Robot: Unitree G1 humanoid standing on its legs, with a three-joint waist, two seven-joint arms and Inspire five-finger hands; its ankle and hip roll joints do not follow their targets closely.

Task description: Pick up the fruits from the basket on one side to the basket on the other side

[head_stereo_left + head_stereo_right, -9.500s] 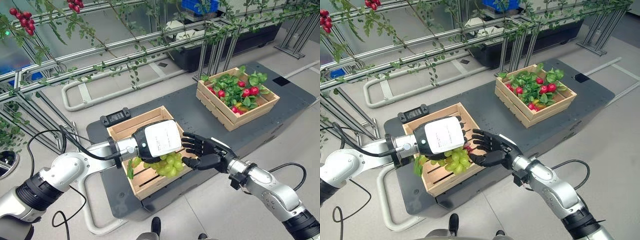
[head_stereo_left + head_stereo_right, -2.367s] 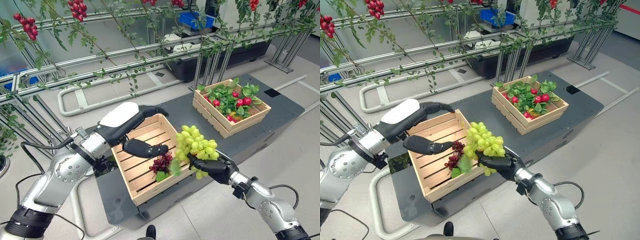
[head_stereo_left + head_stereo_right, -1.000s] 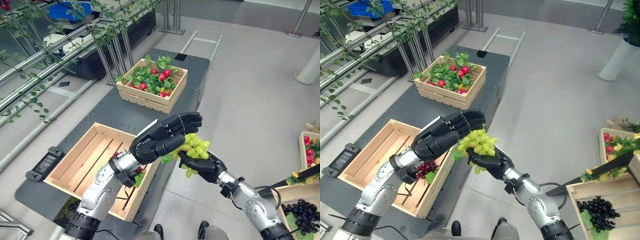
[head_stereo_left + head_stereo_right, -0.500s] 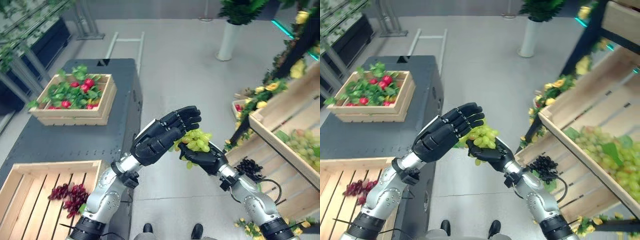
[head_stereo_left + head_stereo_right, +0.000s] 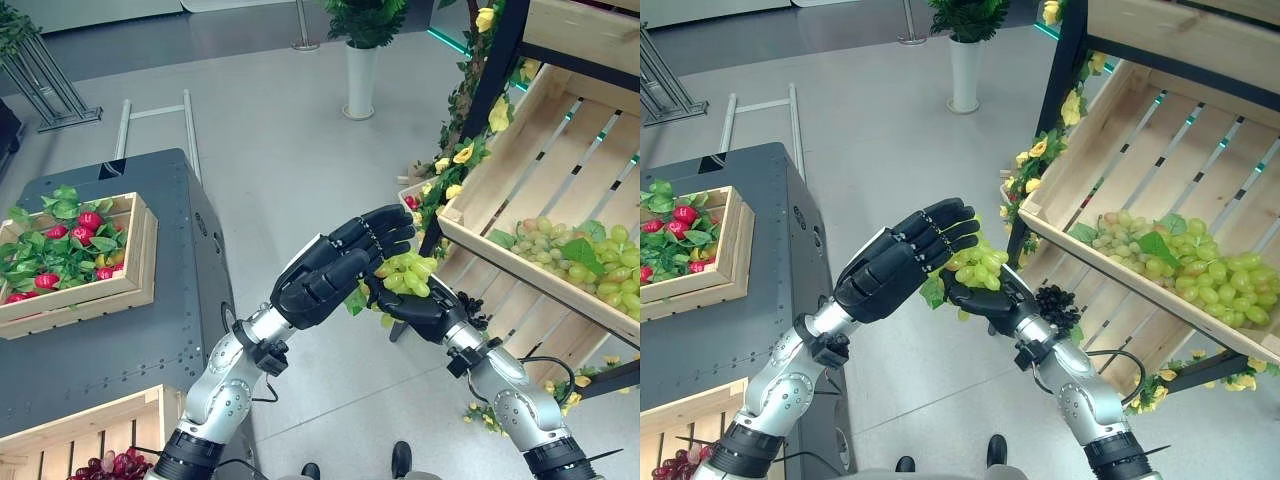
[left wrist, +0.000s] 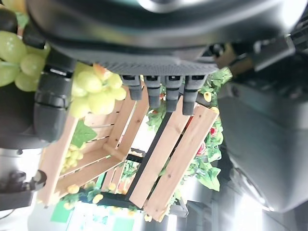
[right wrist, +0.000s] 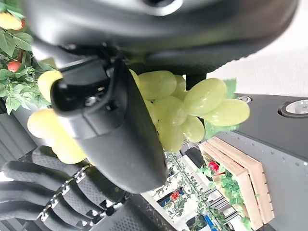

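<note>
My right hand (image 5: 428, 314) is shut on a bunch of green grapes (image 5: 404, 274), held up in mid-air over the floor; the right wrist view shows the grapes (image 7: 187, 108) pinched against the thumb. My left hand (image 5: 340, 264) hovers open just left of the bunch, fingers relaxed and holding nothing. To the right, a slanted wooden crate (image 5: 520, 165) on a dark rack holds more green grapes (image 5: 572, 256). At the lower left, the corner of a slatted crate (image 5: 90, 430) holds a dark red bunch (image 5: 112, 466).
A wooden crate of red fruit and leaves (image 5: 70, 250) sits on the dark platform (image 5: 120, 340) at the left. Yellow flowers (image 5: 455, 160) climb the rack post. A black grape bunch (image 5: 1055, 300) lies below the slanted crate. A potted plant (image 5: 362, 70) stands behind.
The camera has swung right: the slatted crate slid out at the lower left and the slanted crate came into view. The grapes passed from my left hand to my right.
</note>
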